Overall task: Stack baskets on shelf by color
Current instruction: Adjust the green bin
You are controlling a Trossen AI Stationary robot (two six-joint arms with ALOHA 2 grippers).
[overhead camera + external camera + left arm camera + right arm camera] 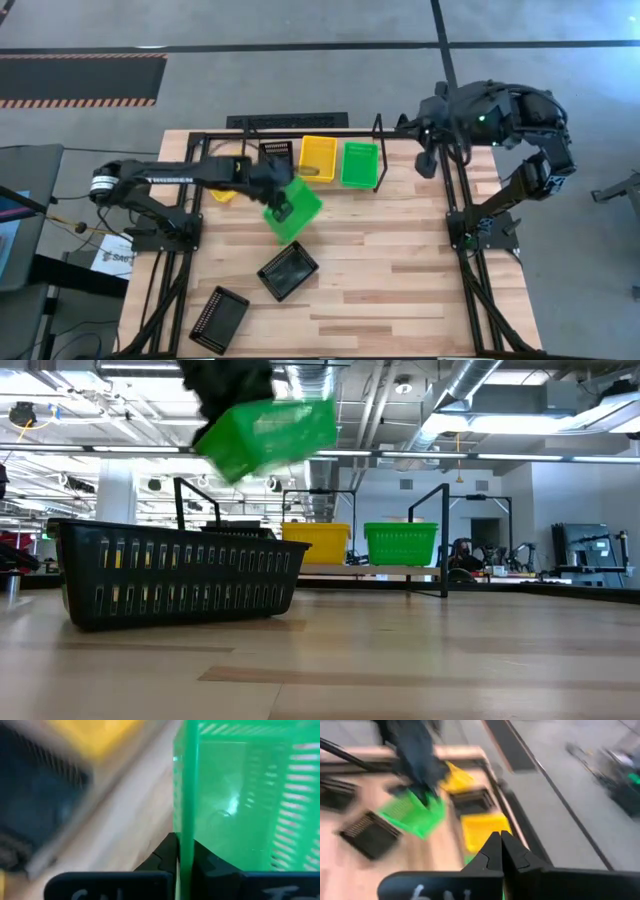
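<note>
A bright green basket point(295, 210) hangs tilted above the table's middle, with my left gripper point(185, 852) shut on it; the low view shows this basket point(268, 432) well above the tabletop. On the shelf point(300, 133) at the far edge stand a black basket point(277, 152), a yellow basket point(318, 157) and a second green basket point(360, 164). Another yellow basket point(225, 188) lies partly hidden under my left arm. My right gripper point(501, 842) is shut on nothing, raised near the shelf's right end point(425, 160). My left gripper pinches one side wall of the green basket at its rim point(186, 815), one finger inside the basket and one outside. The fingers come from the table's left, slanting down. The basket hangs tilted, lifted clear of the table.
Two black baskets lie on the table, one near the middle point(287, 270), one at the near left point(218, 318); the low view has a black basket point(180, 575) close in front. The shelf's black uprights point(378, 150) stand beside the green basket on it.
</note>
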